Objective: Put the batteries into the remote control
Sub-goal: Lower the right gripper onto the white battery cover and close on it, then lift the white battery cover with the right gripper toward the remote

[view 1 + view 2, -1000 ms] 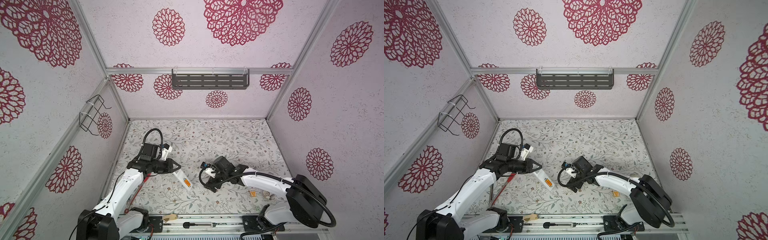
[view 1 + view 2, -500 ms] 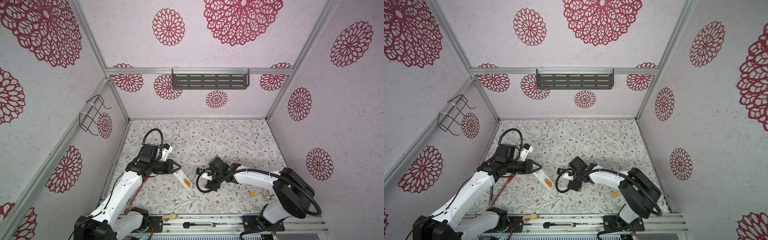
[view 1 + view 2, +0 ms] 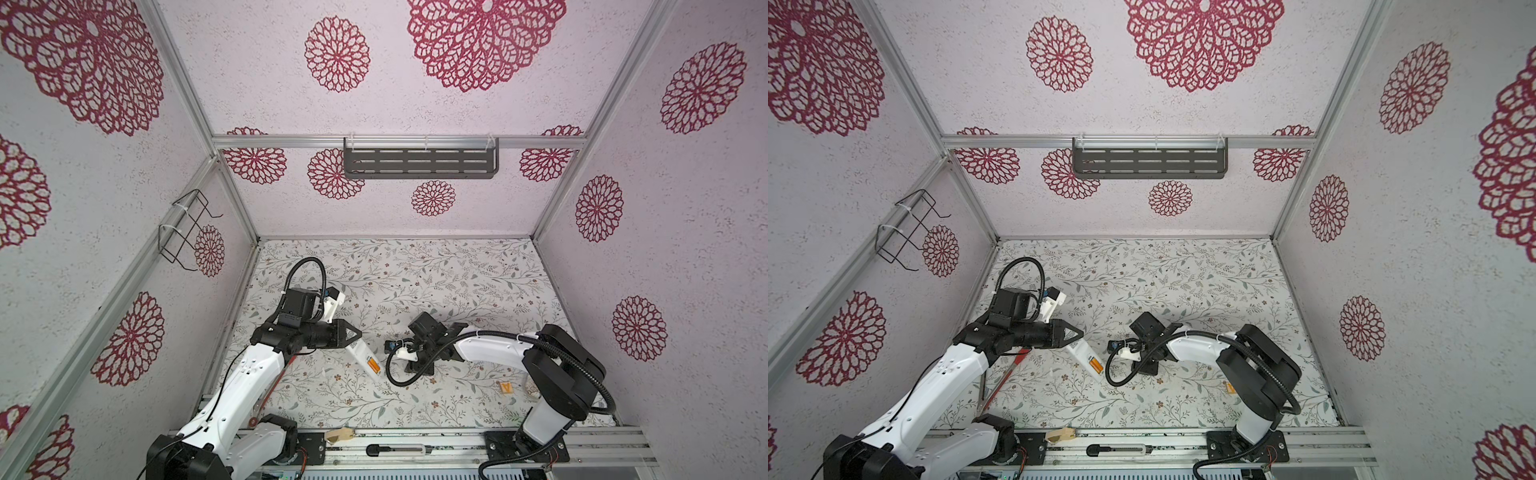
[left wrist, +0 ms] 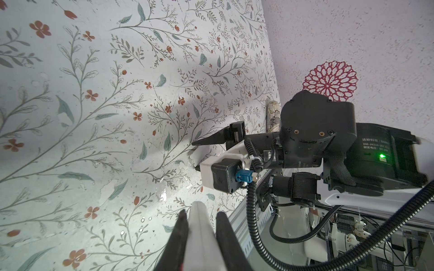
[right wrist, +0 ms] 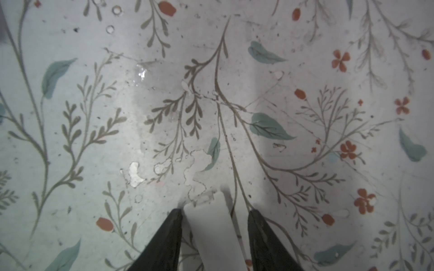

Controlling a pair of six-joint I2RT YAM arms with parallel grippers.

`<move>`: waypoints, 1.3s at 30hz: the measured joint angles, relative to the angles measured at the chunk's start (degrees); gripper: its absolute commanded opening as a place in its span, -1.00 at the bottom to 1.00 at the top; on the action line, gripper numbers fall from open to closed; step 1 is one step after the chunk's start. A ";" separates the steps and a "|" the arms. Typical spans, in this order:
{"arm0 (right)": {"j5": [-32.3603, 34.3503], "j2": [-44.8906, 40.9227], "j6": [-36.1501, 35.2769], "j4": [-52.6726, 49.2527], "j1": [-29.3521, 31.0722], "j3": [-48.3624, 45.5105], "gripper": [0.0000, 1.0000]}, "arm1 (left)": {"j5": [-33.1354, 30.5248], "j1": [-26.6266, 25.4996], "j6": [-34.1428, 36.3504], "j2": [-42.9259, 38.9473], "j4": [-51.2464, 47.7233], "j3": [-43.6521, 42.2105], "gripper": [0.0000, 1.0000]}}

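Here, the remote control (image 3: 360, 355) slants over the tabletop (image 3: 415, 270), left of centre, with 1 orange battery (image 3: 374, 368) showing in its back near the free end. The left end effector (image 4: 199, 214) is clenched on its other end. Just beside that free end, the right end effector (image 5: 215, 214) points down at the tabletop. Its 2 fingers (image 5: 169, 234) stand apart around a flat white plastic piece (image 5: 209, 230), with a gap on 1 side. An orange-yellow square tag (image 3: 506, 387) lies well apart, near the right arm's base.
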 measured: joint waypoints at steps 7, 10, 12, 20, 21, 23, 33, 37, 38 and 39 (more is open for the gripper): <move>0.20 -0.11 0.22 0.04 0.07 -0.20 -0.38 | -0.11 0.00 0.00 0.02 0.00 0.00 -0.86; 0.66 -0.70 0.61 0.70 0.37 -0.96 -0.46 | -0.11 0.00 0.00 0.07 0.00 0.00 -0.86; 1.22 -1.31 1.07 1.29 0.63 -1.73 -0.49 | -0.11 0.00 0.00 0.07 0.00 0.00 -0.86; 2.78 -4.48 3.61 4.24 1.01 -5.29 -0.55 | -0.11 0.00 0.00 0.57 -0.02 0.00 -0.86; 2.80 -5.25 4.15 4.83 1.01 -5.86 -0.55 | -0.11 0.00 0.00 0.59 -0.02 0.00 -0.86; 2.69 -7.32 5.46 6.56 1.01 -7.13 -0.55 | -0.11 0.00 0.00 0.59 -0.02 0.00 -0.86; -1.16 -24.26 19.39 19.52 1.01 -13.05 -0.59 | 2.54 0.11 0.02 -0.55 0.55 -0.07 -0.86; -3.32 -29.81 27.87 27.80 1.44 -16.63 -0.60 | 4.68 1.01 -0.33 -3.06 2.54 -0.44 -0.87; -3.48 -30.80 29.35 29.44 1.86 -17.35 -0.60 | 5.20 1.36 -0.61 -3.74 3.23 -0.74 -0.87; -3.67 -31.78 30.97 31.21 2.60 -18.05 -0.61 | 5.84 1.73 -1.03 -4.33 3.96 -1.09 -0.87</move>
